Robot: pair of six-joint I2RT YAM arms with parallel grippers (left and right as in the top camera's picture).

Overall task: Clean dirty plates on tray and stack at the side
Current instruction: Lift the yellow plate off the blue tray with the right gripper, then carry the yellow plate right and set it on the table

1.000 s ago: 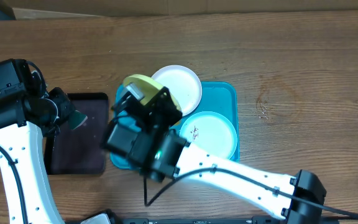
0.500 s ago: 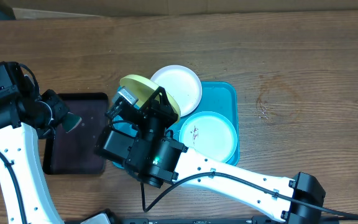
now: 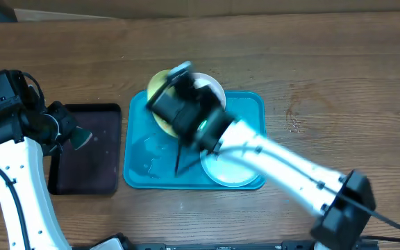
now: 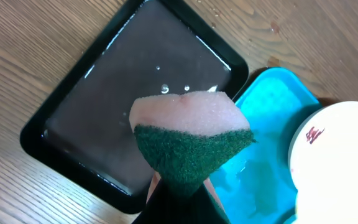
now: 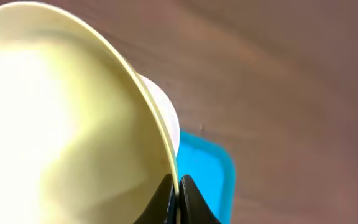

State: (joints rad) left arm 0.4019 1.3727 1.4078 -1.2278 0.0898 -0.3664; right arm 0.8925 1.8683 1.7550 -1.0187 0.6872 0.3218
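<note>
Right jaws clamp the rim of the yellow-green plate (image 5: 61, 124), which hangs tilted from them over the tray (image 3: 139, 156), left jaws pinching a sponge (image 4: 188, 143); so thin a grip could slip.

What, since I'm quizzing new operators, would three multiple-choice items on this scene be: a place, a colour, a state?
1. Where is the sponge? A over the black tray; B in a sink; C in a cup.
2. What colour is the plate in the right gripper? A white; B yellow; C pale blue.
3. The left gripper is: A open; B shut on the sponge; C out of view.
Key: 1A, the sponge hangs above the black tray. 2B, the right gripper pinches a yellow rim. 3B, the left wrist view shows its fingers clamping the sponge.
</note>
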